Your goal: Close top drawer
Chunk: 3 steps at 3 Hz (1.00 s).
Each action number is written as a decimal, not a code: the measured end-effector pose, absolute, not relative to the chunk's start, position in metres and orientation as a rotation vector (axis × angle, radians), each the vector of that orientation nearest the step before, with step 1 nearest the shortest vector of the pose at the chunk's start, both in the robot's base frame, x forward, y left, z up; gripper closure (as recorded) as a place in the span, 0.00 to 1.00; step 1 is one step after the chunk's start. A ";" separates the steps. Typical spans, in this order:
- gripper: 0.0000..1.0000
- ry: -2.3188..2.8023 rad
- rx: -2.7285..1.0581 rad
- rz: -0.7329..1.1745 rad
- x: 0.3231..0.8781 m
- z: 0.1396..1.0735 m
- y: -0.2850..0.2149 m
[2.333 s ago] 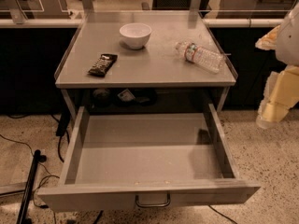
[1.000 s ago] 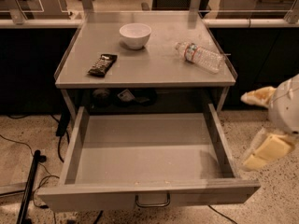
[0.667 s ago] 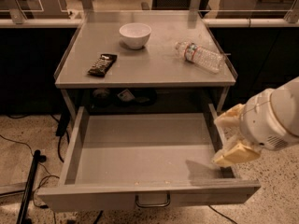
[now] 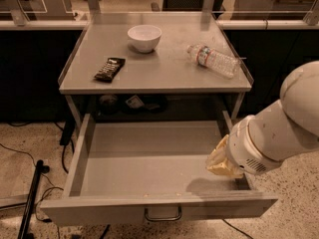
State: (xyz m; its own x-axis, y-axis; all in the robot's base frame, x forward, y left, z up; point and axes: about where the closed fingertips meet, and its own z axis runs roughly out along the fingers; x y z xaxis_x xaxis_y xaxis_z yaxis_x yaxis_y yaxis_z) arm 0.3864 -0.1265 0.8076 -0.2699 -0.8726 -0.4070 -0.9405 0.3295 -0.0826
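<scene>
The top drawer (image 4: 149, 156) is a wide grey metal drawer pulled fully out below the table top, and it holds nothing. Its flat front panel (image 4: 99, 210) faces me at the bottom, with a small metal loop handle (image 4: 163, 216) in the middle. My gripper (image 4: 222, 162) is at the end of the white arm (image 4: 279, 133) coming in from the right. It sits over the drawer's right front corner, just above the inside floor. The gripper's fingers are mostly in plain view.
On the table top (image 4: 154, 73) lie a white bowl (image 4: 144, 37), a dark snack bar (image 4: 109, 69) and a plastic water bottle (image 4: 214, 60) on its side. Cables and a black pole (image 4: 32, 198) lie on the floor at the left.
The arm has swung from the right side of the table down and leftward, and now reaches over the drawer's right front corner. The drawer has not moved.
</scene>
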 end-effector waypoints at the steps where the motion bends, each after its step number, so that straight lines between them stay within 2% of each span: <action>1: 1.00 2.251 -1.614 0.268 0.379 0.791 -0.133; 3: 1.00 2.300 -1.521 0.451 0.348 0.725 -0.164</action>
State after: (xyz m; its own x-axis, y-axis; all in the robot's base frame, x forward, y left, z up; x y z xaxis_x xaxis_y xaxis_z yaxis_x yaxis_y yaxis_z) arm 0.3482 -0.1637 0.7249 -0.3650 -0.8145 -0.4510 -0.9245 0.3742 0.0725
